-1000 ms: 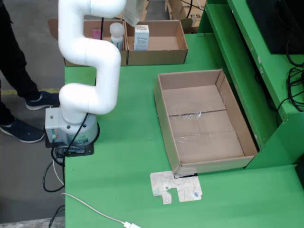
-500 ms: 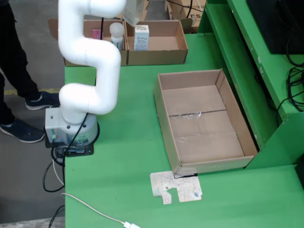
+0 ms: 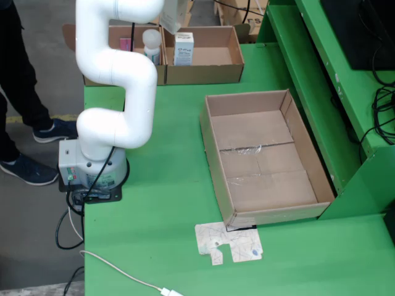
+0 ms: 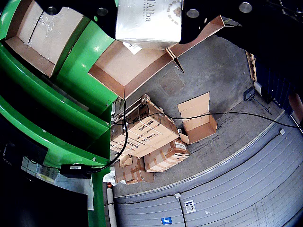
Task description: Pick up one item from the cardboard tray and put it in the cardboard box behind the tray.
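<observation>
In the wrist view my gripper (image 4: 149, 12) is shut on a white printed carton (image 4: 150, 21), which fills the top of the frame between the black gripper parts. In the fixed view that carton (image 3: 174, 13) hangs at the top edge, above the two-compartment cardboard tray (image 3: 231, 61). The tray holds a white bottle (image 3: 151, 46), a white carton (image 3: 183, 48) and a pink item (image 3: 125, 43). An open, empty cardboard box (image 3: 265, 154) lies on the green table (image 3: 160, 203), nearer the camera than the tray. Below the held carton the wrist view shows a tray compartment (image 4: 118, 66).
The white arm's base (image 3: 92, 169) stands at the table's left edge with cables trailing off it. A paper scrap (image 3: 228, 242) lies in front of the box. Green shelving (image 3: 333, 80) rises on the right. A person's legs (image 3: 18, 92) are at the left.
The arm and the held carton have not visibly moved. The person's legs at the left shifted slightly.
</observation>
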